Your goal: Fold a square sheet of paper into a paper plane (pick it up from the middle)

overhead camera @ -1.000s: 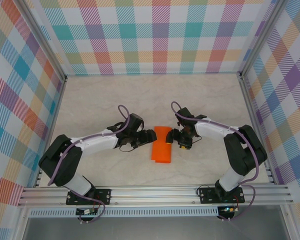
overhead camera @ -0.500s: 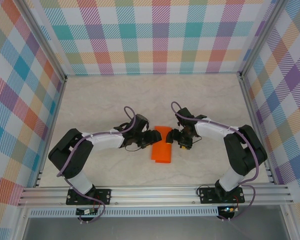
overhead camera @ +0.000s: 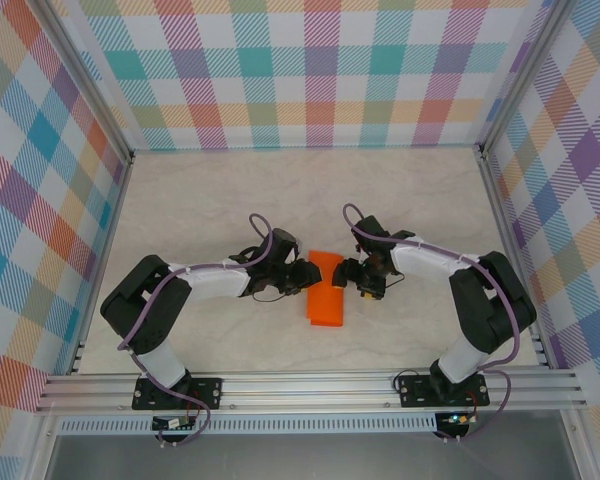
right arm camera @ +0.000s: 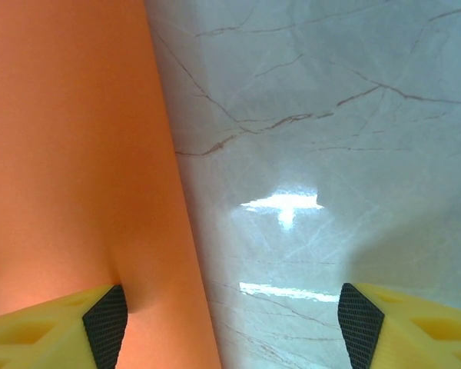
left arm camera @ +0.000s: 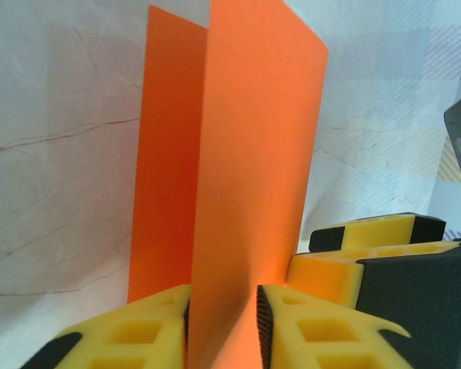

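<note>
The square sheet of paper (overhead camera: 325, 296) is bright orange, folded narrow, and lies on the marble table between the two arms. In the left wrist view a raised flap of the paper (left arm camera: 250, 146) stands between the yellow fingers of my left gripper (left arm camera: 223, 298), and the pads are still closing on it. From above, my left gripper (overhead camera: 304, 275) sits at the sheet's upper left edge. My right gripper (overhead camera: 351, 272) is at the upper right edge, jaws wide apart. Its left finger (right arm camera: 54, 327) rests over the paper (right arm camera: 69, 154) and its right finger is over bare table.
The marble tabletop (overhead camera: 200, 200) is walled by checked panels at the back and sides. An aluminium rail (overhead camera: 310, 390) runs along the near edge by the arm bases. The right gripper's yellow fingers (left arm camera: 369, 231) sit close beside the left gripper.
My left gripper has slid right onto the sheet's edge and its jaws have narrowed around the raised flap. The right arm has stayed still.
</note>
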Available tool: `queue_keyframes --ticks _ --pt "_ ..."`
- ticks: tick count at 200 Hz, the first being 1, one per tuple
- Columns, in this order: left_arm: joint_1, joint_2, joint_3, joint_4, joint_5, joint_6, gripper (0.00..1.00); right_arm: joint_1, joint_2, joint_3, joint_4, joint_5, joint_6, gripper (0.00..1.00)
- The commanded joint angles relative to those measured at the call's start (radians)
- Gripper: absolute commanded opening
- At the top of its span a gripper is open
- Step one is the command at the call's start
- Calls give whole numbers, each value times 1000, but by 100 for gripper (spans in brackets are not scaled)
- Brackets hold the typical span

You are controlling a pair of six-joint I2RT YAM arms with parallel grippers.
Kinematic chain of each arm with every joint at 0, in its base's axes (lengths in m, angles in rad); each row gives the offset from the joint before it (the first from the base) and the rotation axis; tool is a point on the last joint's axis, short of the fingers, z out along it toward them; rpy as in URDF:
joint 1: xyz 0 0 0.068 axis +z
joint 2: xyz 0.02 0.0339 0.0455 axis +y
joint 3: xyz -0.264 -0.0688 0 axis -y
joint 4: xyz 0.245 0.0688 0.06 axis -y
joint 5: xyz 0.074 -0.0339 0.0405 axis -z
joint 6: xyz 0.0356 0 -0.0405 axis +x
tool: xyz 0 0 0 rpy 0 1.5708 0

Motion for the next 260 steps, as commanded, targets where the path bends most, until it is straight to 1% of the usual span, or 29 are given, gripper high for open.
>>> queue_keyframes --ticks 1,21,35,50,68,91,122,143,158,169,181,198,226,260 --pt "-15 -19 -3 -13 -33 25 23 -10 -54 -14 9 -50 5 77" --pt "-16 -14 13 -22 -34 53 14 -19 -85 -38 77 -135 10 79" --pt "-16 -5 24 -29 -31 62 7 -21 -91 -36 87 -156 14 79" --pt "-17 6 31 -23 -25 64 6 -21 -88 -32 91 -168 11 80" --pt "-19 14 39 -11 -14 66 6 -21 -69 -34 114 -212 9 80" --pt "-19 13 45 -28 -24 72 7 -21 -28 -18 68 -153 8 79" --pt "-19 13 53 -56 -28 78 10 -21 -20 -37 57 -91 11 76" --pt "-20 -9 49 -79 -50 84 14 -21 -21 -39 58 -79 11 75" --pt "-21 -28 45 -100 -62 89 19 -21 -14 -30 46 -69 8 74" --pt "-20 -43 48 -127 -74 95 25 -21 -10 -25 39 -59 8 74" --pt "-21 -63 45 -152 -91 101 28 -21 -3 -21 31 -50 9 74" --pt "-22 -87 47 -189 -121 105 35 -21 4 -22 28 -37 13 74" --pt "-22 -123 39 -230 -170 105 38 -21 14 -16 19 -18 15 74" --pt "-23 -165 16 -238 -219 90 37 -21 33 1 -21 32 11 74"
